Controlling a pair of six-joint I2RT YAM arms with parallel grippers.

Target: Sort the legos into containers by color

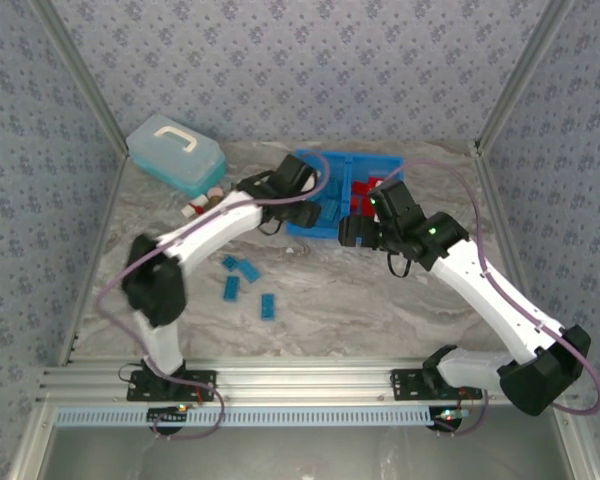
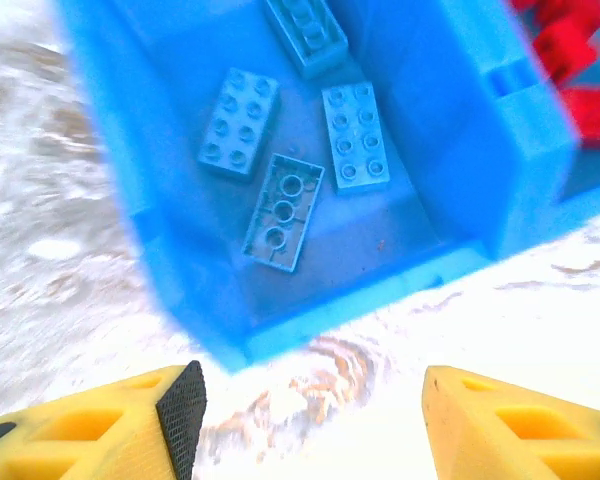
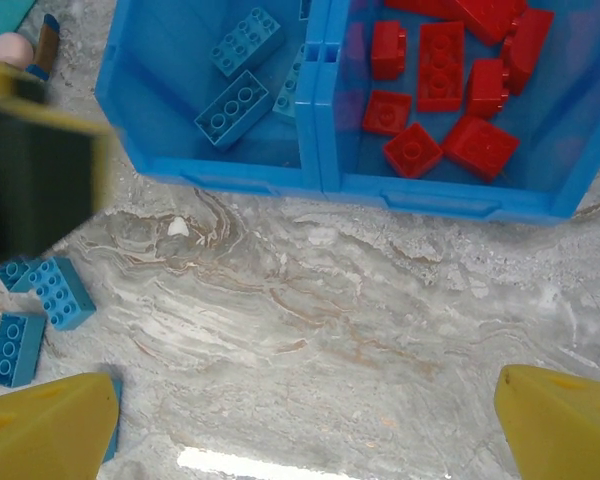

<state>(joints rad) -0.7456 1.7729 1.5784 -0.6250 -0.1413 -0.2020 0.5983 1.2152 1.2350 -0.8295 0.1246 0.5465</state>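
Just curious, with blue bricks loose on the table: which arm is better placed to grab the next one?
Probably the left: the loose blue bricks lie on its side, and the left gripper is open and empty.

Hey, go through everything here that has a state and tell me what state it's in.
left gripper: open, empty
right gripper: open, empty
blue bin: open-topped, blue legos in left compartment, red legos in right
lidded box: lid on
loose blue legos: on the table, unsorted
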